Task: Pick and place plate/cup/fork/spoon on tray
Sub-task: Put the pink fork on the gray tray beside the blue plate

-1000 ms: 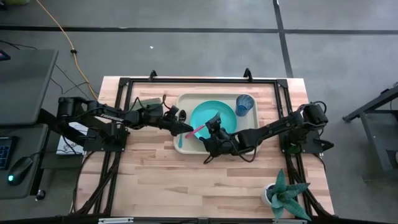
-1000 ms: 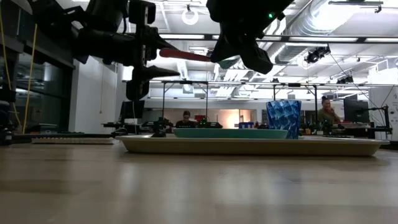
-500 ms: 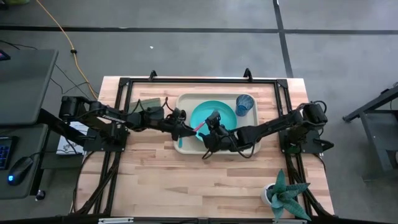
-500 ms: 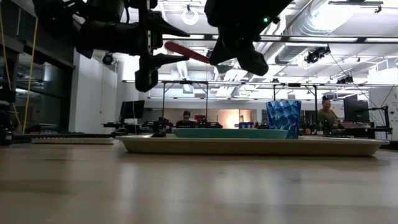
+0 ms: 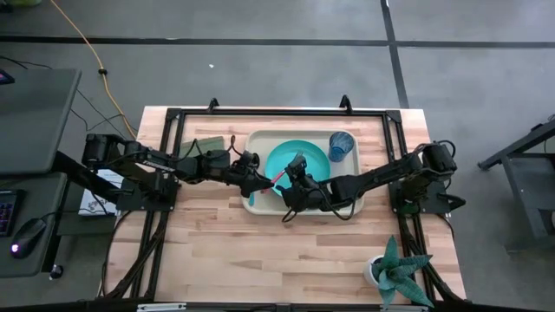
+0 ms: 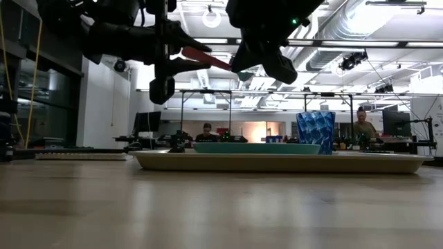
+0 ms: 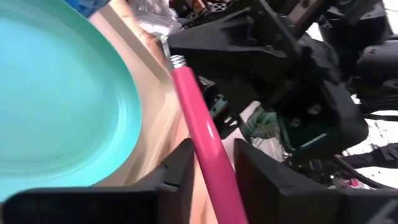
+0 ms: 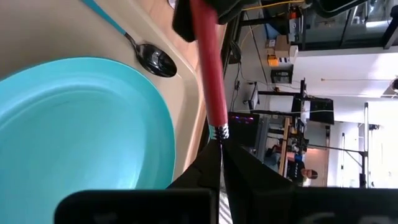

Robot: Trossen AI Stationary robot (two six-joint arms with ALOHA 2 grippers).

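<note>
Fork [image 5: 279, 178] between left gripper [image 5: 260, 180] and right gripper [image 5: 293, 180], above tray [image 5: 257, 144].

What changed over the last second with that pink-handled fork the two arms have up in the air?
The left gripper moved in along the fork handle and is closing its fingers around it. The right gripper stayed shut on the tines end above the tray. The plate, cup and spoon did not move.
</note>
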